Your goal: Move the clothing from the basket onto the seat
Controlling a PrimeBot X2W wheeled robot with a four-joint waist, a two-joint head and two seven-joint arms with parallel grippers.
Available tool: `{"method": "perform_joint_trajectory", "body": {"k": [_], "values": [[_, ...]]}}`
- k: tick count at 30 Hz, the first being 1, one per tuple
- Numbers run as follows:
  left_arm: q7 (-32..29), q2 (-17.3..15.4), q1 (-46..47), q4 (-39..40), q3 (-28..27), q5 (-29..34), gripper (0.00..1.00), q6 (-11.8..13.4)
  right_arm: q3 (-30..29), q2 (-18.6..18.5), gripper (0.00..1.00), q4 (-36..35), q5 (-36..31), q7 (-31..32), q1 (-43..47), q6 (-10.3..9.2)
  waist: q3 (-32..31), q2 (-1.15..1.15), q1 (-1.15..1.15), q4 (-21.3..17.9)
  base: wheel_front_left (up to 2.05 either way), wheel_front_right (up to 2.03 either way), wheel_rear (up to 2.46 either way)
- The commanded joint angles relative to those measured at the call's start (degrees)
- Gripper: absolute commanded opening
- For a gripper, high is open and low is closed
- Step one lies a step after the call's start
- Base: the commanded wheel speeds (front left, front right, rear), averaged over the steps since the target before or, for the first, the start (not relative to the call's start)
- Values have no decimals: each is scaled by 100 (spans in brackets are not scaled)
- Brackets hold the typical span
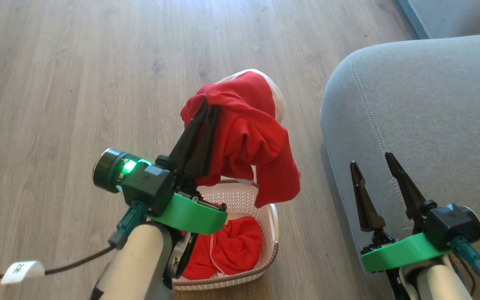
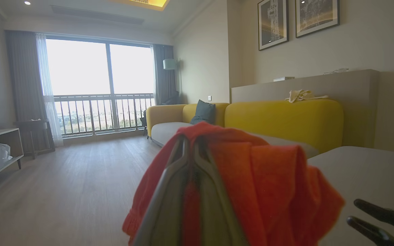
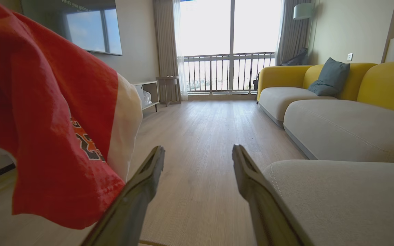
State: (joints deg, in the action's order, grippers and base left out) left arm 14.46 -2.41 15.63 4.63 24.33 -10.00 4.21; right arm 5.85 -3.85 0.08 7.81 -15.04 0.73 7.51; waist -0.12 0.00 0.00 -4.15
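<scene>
My left gripper (image 1: 206, 109) pinching a bright red soft garment with white lining (image 1: 248, 137), hanging above the cream-white perforated plastic basket (image 1: 271, 246), second red garment (image 1: 233, 250) inside it, grey fabric sofa seat (image 1: 431, 104) beside, my right gripper (image 1: 371, 159) spread wide, empty

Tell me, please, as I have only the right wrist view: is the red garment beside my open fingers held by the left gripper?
Observer: Yes, the left gripper is shut on the raised garment, which hangs over the basket.
Operator: Does the basket hold anything else?
Observer: A second red garment lies inside it.
Operator: Where is the seat from the basket?
Observer: The seat is to the basket's right, with bare floor between them.
</scene>
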Motion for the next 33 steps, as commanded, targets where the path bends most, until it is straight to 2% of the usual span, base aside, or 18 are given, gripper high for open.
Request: {"method": "perform_joint_trajectory", "body": {"k": [1, 6, 10, 17, 23, 33], "values": [[53, -47, 313, 179, -147, -16, 0, -3, 146, -54, 100, -244, 31, 4, -153, -2, 4, 0, 0, -20, 0, 0, 0], [53, -47, 310, 181, -153, -62, 0, 2, 190, -125, 100, -329, 12, 4, -142, -2, -16, 0, 0, -56, 0, 0, 0], [53, -47, 289, 195, -223, -85, 0, -14, 348, -166, 100, -484, 252, 4, -152, -2, -21, 0, 0, -58, 0, 0, 0], [53, -47, 255, 168, -232, -59, 0, -59, 1183, -650, 100, -817, 172, 4, -242, -2, -17, 0, 0, -31, 0, 0, 0], [53, -47, 242, 110, -127, -30, 0, -92, 1630, -857, 100, -1023, 200, 4, -413, -2, -18, 0, 0, -5, 0, 0, 0], [53, -47, 288, 6, 304, 26, 0, -190, 2016, -1020, 100, -755, 166, 4, -886, -2, 28, 0, 0, 110, 0, 0, 0]]}}
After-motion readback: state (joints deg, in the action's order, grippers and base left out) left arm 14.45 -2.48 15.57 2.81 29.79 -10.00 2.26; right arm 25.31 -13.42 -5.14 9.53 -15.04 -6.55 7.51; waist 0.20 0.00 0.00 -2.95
